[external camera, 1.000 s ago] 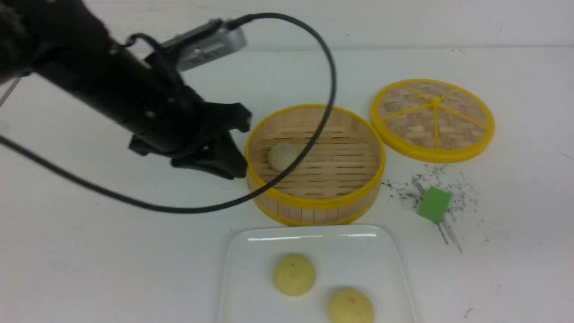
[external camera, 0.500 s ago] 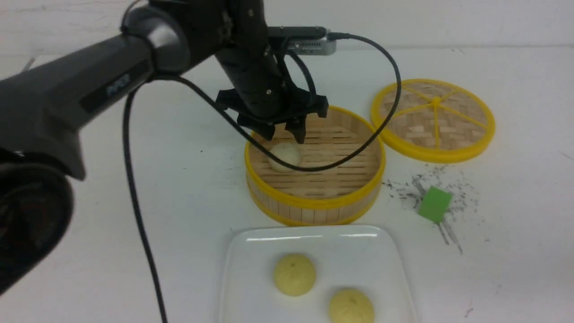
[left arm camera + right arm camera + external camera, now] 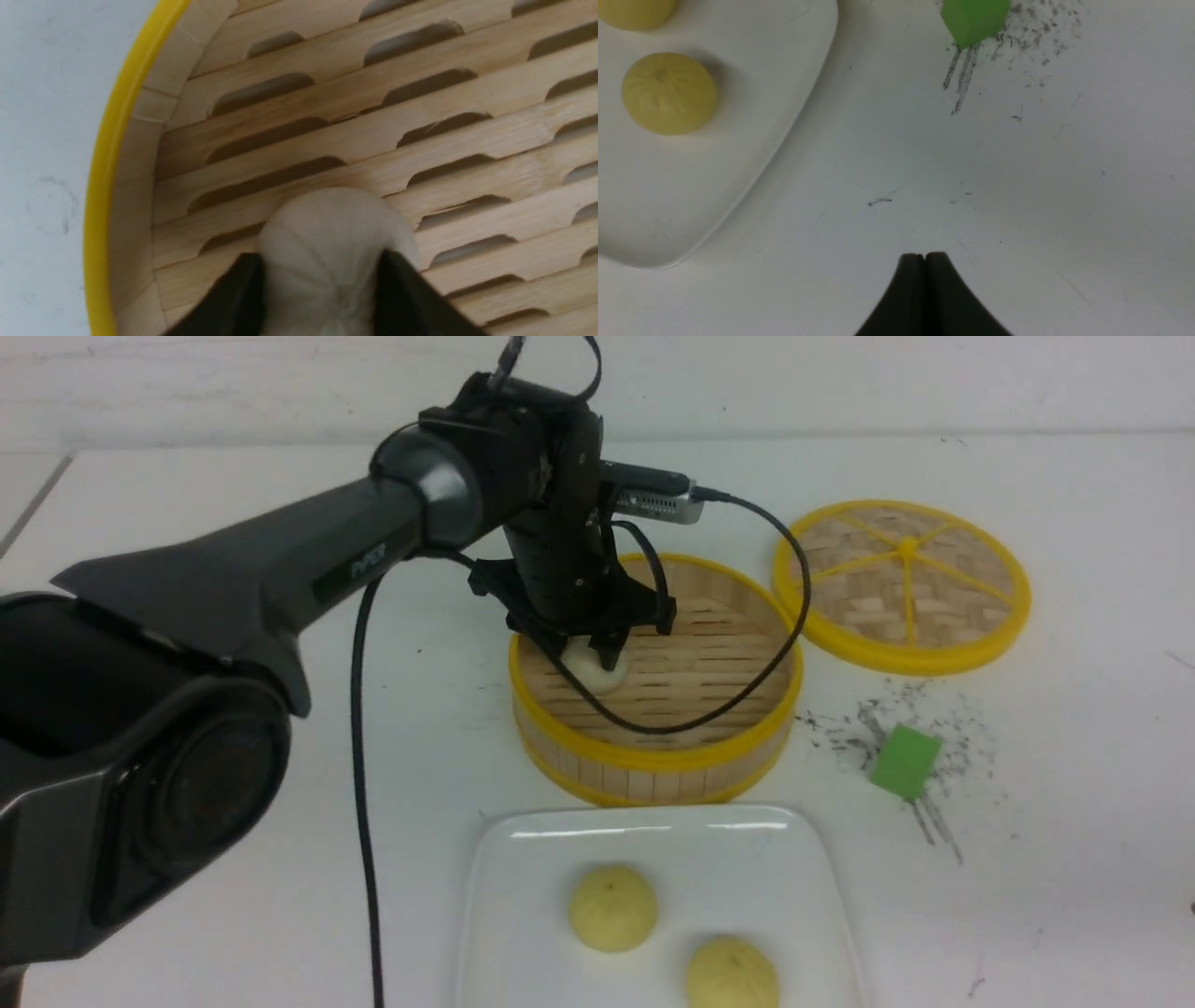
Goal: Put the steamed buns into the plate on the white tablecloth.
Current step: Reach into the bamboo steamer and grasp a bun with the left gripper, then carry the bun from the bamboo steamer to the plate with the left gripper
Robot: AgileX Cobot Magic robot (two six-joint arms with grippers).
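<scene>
An off-white steamed bun (image 3: 595, 673) (image 3: 327, 228) lies on the slatted floor of the bamboo steamer (image 3: 653, 761) (image 3: 100, 186). My left gripper (image 3: 586, 658) (image 3: 319, 260) reaches down into the steamer, its two black fingers pressed against opposite sides of this bun. Two pale yellow steamed buns (image 3: 612, 906) (image 3: 731, 974) (image 3: 668, 93) rest in the white square plate (image 3: 523, 896) (image 3: 738, 140) on the white tablecloth (image 3: 1074, 803) in front of the steamer. My right gripper (image 3: 924, 256) hovers shut and empty over bare cloth beside the plate; the front view does not show it.
The woven steamer lid (image 3: 901, 583) lies flat at the back right. A green block (image 3: 904, 761) (image 3: 975, 18) sits among dark scuff marks to the right of the steamer. The left arm's cable (image 3: 359, 756) hangs down over the cloth left of the plate.
The left arm swung from left of the steamer to over it, opened wide, dropped inside and closed its fingers onto the off-white bun. The plate and its buns have not moved.
</scene>
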